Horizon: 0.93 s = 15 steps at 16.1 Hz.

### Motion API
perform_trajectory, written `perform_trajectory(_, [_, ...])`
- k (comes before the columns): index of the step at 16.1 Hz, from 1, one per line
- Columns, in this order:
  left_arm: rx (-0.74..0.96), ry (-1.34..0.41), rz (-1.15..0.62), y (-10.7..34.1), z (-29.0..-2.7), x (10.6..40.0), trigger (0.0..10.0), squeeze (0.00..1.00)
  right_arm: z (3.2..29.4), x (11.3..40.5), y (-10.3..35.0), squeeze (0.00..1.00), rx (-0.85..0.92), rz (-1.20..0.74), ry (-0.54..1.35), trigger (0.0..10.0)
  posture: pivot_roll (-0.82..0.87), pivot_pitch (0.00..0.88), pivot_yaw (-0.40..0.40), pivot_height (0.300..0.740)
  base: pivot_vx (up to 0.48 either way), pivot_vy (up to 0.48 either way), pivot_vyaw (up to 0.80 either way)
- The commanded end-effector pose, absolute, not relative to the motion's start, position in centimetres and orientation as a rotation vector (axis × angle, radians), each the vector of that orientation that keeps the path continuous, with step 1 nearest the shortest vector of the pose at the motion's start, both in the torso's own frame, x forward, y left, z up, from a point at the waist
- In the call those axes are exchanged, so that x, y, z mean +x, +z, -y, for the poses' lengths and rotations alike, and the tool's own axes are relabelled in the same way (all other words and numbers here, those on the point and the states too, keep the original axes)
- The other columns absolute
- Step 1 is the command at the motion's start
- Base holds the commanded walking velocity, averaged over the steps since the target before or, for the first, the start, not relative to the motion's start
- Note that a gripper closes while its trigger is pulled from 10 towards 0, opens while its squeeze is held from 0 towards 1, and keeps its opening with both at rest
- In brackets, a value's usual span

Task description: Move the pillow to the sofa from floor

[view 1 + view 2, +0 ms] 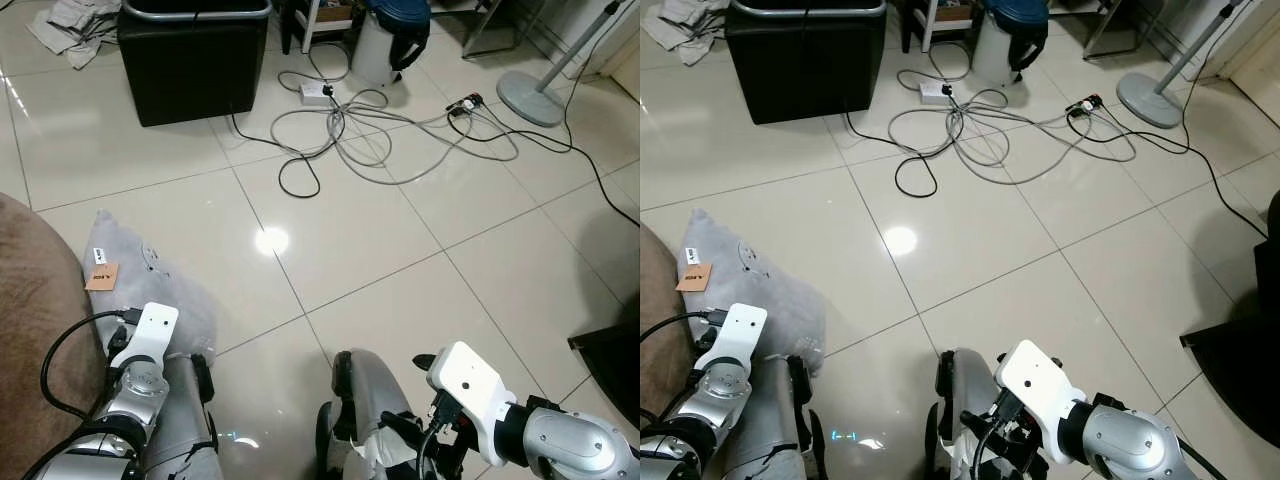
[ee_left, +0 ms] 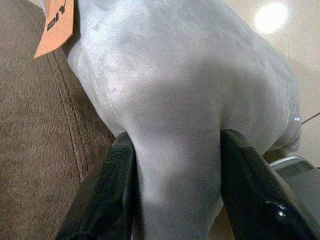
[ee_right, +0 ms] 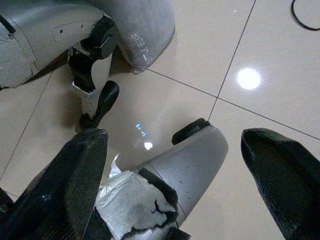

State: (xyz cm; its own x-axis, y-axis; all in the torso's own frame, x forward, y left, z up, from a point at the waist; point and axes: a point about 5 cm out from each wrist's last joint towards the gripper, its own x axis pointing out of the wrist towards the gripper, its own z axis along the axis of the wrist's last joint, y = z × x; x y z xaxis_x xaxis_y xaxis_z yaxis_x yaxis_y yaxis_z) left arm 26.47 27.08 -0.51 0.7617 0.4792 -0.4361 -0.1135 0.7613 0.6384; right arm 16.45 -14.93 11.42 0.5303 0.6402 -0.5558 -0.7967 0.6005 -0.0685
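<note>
Left gripper (image 2: 172, 190): the two black fingers (image 2: 102, 195) are closed onto a thick, stuffed part of the grey pillow (image 2: 190, 80), with its bulk filling the gap between them. The hold is on one edge only. The rest of the pillow lies ahead of the fingers on the tiled floor (image 1: 400, 250), pressed against the brown sofa (image 2: 35, 150), which runs just beside one finger. An orange tag (image 2: 56, 24) hangs at the pillow's far end, against the sofa side.

Right gripper (image 3: 175, 165): fingers spread wide and holding nothing, hovering over bare tile with the robot's own leg between and below them.

Risks, as judged:
- The pinch takes a thick, stuffed part, filling and all. On a lift this part could slip out between the fingers and the pillow fall to the floor.
- Held at one edge, the pillow will likely hang and swing, and the free end could drag along the sofa front or catch on its edge instead of clearing it.
- The finger nearest the sofa has almost no room, so a sideways move before rising would rub it on the upholstery.

Room: open tile lies beyond the pillow. The cables (image 1: 350, 135), the black box (image 1: 190, 60) and the fan base (image 1: 533, 97) stand well apart from both grippers. The clear path is up first, then across onto the seat.
</note>
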Motion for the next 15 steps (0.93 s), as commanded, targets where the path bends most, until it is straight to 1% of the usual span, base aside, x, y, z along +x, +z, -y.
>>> perform_trajectory(1, [0.644, 0.333, -0.640, -1.0, -26.7, 26.0, 0.0, 0.00, 15.2, 16.3, 11.4, 0.00, -0.338, -0.530, 0.875, 10.0, -0.23, 0.230, -0.252, 0.592, 0.000, 0.000, 0.00])
perform_trajectory(7, [0.617, 0.324, -0.632, -1.0, -26.5, 26.2, 0.0, 0.00, 15.2, 16.4, 11.5, 0.00, -0.340, -0.525, 0.870, 10.0, -0.23, 0.221, -0.244, 0.592, 0.000, 0.000, 0.00])
perform_trajectory(8, [0.586, 0.308, -0.625, -1.0, -26.2, 26.3, 0.0, 0.00, 15.2, 16.5, 11.4, 0.00, -0.340, -0.526, 0.865, 10.0, -0.23, 0.218, -0.241, 0.592, 0.000, 0.000, 0.00])
perform_trajectory(12, [0.548, 0.262, -0.603, -1.1, -25.0, 26.8, 0.0, 0.00, 15.6, 16.7, 10.8, 0.00, -0.345, -0.528, 0.823, 10.0, -0.24, 0.196, -0.219, 0.592, 0.000, 0.000, 0.00])
perform_trajectory(13, [0.543, 0.250, -0.592, -0.9, -24.7, 27.0, 0.0, 0.00, 15.8, 16.9, 10.6, 0.00, -0.345, -0.528, 0.809, 10.0, -0.24, 0.189, -0.209, 0.592, 0.000, 0.000, 0.00])
perform_trajectory(14, [0.530, 0.234, -0.566, -0.6, -24.1, 27.6, 0.0, 0.00, 16.1, 17.5, 10.2, 0.00, -0.338, -0.525, 0.775, 10.0, -0.23, 0.176, -0.173, 0.592, 0.000, 0.000, 0.00])
perform_trajectory(15, [0.526, 0.229, -0.559, -0.6, -23.9, 27.7, 0.0, 0.00, 16.2, 17.7, 10.0, 0.00, -0.335, -0.525, 0.766, 10.0, -0.23, 0.176, -0.173, 0.592, 0.000, 0.000, 0.00])
